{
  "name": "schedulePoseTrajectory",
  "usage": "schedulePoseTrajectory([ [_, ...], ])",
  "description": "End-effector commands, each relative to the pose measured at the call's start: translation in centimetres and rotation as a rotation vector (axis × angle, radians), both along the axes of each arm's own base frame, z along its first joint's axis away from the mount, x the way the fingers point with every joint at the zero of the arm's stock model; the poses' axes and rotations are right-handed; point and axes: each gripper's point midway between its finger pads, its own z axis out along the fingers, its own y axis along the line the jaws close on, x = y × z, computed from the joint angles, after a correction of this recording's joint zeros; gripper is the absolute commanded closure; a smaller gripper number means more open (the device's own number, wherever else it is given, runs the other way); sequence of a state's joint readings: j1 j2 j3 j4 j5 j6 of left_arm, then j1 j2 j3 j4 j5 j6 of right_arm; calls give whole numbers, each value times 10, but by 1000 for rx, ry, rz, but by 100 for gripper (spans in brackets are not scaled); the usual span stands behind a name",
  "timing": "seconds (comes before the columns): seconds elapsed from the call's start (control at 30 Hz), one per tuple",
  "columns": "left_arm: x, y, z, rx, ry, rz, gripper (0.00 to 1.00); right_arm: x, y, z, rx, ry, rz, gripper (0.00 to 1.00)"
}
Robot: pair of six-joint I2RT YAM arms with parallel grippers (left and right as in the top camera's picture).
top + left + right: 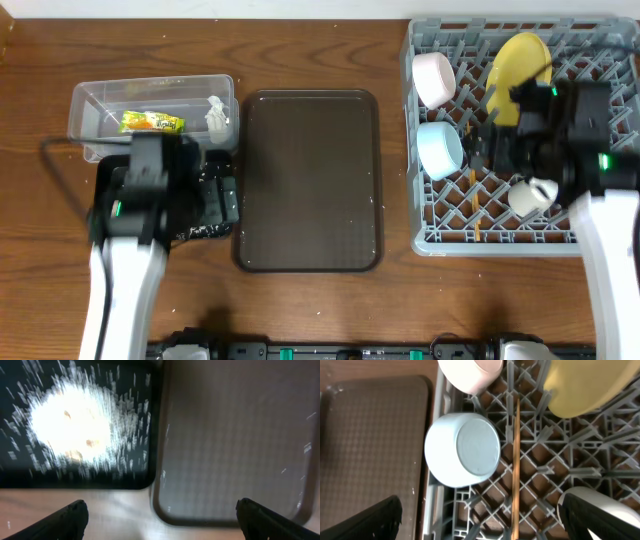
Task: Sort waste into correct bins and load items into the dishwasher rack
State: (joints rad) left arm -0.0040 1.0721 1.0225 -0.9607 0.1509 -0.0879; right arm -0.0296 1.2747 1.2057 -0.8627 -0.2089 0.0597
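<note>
The clear tub [100,105] at the back left holds the green-and-yellow wrapper [152,122] and the white tissue [216,115]. Beside it, the black tray [135,477] carries a blurred heap of white rice [75,420]. My left gripper [160,520] hangs open and empty over the gap between this tray and the brown serving tray [235,435]. In the grey rack [545,460] are the white bowl [470,372], the light blue bowl [465,450] bottom up, the yellow plate [590,385], the white cup [590,497] and a chopstick [516,460]. My right gripper [485,522] stands open above the chopstick, holding nothing.
The brown serving tray [308,180] lies in the middle of the wooden table, between the bins and the rack [412,200]. A few white grains dot its surface. My left arm [135,230] covers much of the black tray in the overhead view.
</note>
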Motion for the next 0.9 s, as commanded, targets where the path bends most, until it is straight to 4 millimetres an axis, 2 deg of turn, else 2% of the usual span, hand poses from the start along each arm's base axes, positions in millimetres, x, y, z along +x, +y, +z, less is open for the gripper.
schedulePoseTrajectory([
  [0.0, -15, 0, 17, 21, -142, -34, 3, -24, -3, 5, -6, -100, -26, 1],
  [0.17, -33, 0, 34, 16, -340, -21, 2, -59, -15, 16, -63, -324, -82, 1],
  [0.33, -46, 0, 50, 17, -438, -21, 1, -92, -17, 14, -76, -407, -100, 1],
  [0.47, -49, 0, 50, 17, -439, -21, 1, -109, -17, 7, -75, -381, -99, 1],
  [0.87, -48, 0, 49, 17, -430, -21, 1, -143, -16, -36, -79, -159, -91, 1],
])
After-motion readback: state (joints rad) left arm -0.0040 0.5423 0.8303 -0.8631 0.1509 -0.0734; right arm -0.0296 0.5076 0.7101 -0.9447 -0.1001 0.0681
